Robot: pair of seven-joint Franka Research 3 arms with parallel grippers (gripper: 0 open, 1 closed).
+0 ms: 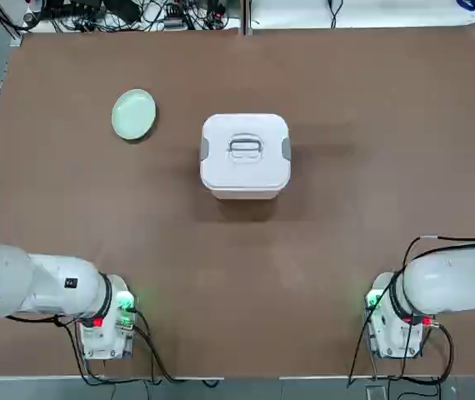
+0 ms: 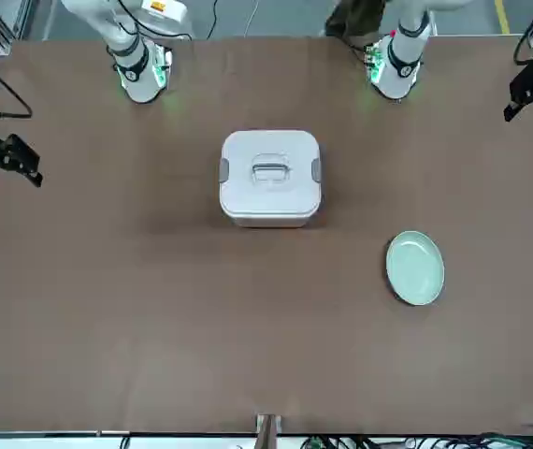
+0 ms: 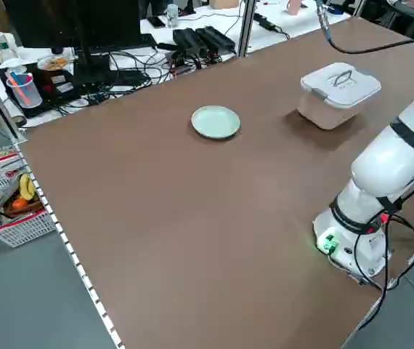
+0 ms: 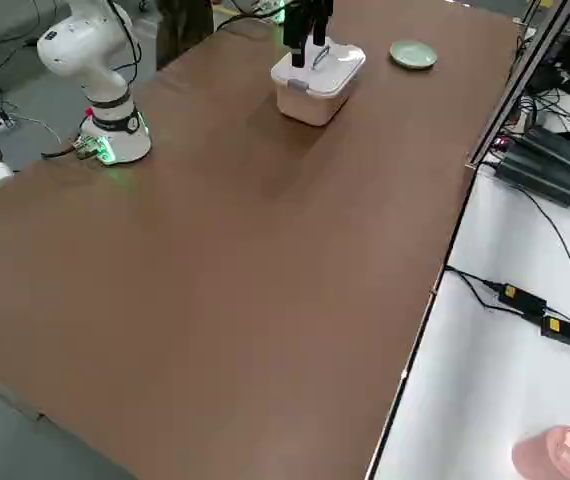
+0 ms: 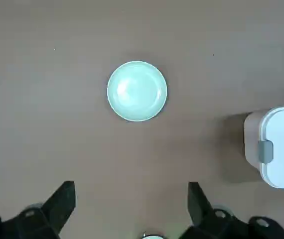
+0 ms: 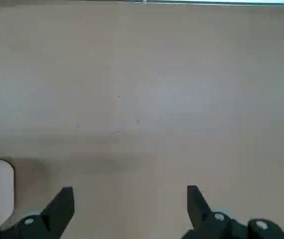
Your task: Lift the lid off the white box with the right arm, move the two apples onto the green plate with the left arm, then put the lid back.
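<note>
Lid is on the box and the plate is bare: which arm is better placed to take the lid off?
Right, though not by much. Both pincers are open and off at the table's sides. The lid faces up with its handle free, and the green plate lies on the left arm's side.

no readable text or labels anywhere

Bare brown table [image 1: 321, 250] all round, only white box [image 1: 245, 156] mid-table, green plate [image 1: 133, 114] well apart
</note>
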